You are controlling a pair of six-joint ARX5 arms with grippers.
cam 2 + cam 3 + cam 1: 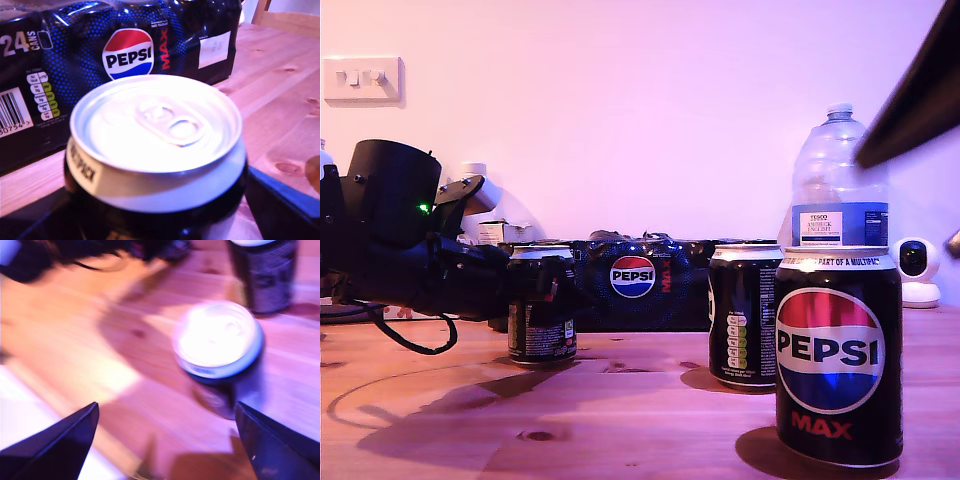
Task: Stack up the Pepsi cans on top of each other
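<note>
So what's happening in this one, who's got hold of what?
Three Pepsi cans stand apart on the wooden table, none stacked yet. My first gripper is around the can at the exterior view's left, though whether it has closed is unclear. My second gripper is open in the air above the nearest can, which stands free. The middle can is untouched. The multipack sits behind.
</note>
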